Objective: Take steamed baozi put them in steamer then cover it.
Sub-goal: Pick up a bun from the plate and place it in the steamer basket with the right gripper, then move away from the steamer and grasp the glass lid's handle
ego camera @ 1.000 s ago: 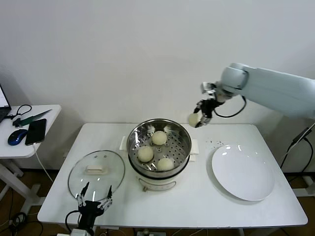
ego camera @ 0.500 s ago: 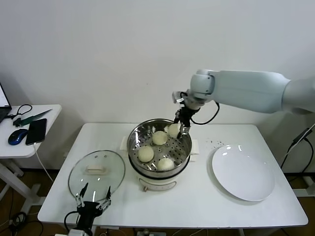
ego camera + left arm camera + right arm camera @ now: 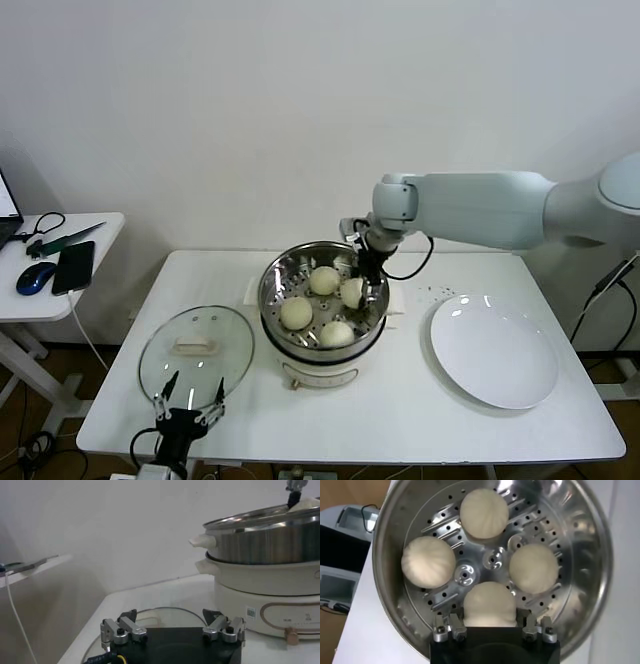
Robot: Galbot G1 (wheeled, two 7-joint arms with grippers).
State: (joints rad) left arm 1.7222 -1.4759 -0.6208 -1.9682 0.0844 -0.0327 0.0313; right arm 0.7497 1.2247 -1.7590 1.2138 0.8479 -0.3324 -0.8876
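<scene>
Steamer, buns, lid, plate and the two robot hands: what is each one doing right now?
Steamer: uncovered, holding four buns.
Fourth bun: inside the basket, gripped between the fingers.
Lid: off, flat on the table left of the steamer.
Plate: bare.
Right gripper: shut on the fourth bun.
Left gripper: open, over the lid.

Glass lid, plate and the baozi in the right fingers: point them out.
glass lid (image 3: 196, 352), head view, on the glass pane.
plate (image 3: 494, 349), head view, bare centre.
held baozi (image 3: 489, 604), right wrist view, its top.

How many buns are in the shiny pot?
4, all in the steamer: three baozi loose, the fourth between the right gripper's fingers.
</scene>
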